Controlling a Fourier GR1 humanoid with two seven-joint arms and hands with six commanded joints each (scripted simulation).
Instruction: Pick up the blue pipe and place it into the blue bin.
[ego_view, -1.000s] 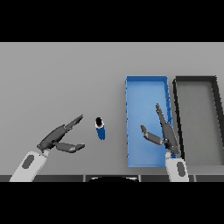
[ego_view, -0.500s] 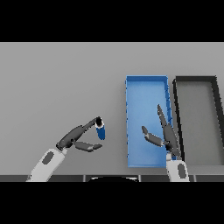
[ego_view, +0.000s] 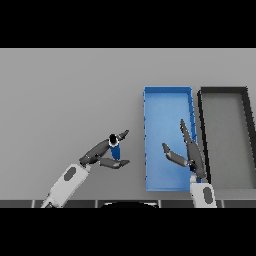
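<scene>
Grasping is your step now: your left hand (ego_view: 100, 154), lower centre-left, has fingers apart around the blue pipe (ego_view: 115, 149), not clamped. Close, lift, carry right to the blue bin (ego_view: 167, 91). Right hand (ego_view: 186, 155) hangs spread over it.

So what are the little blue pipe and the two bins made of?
Blue pipe: likely plastic, given its flat solid blue and dark end. Blue bin: probably matte plastic, with even colour, thin walls and no shine. Black bin: dull plastic or painted metal; hard to tell.
</scene>
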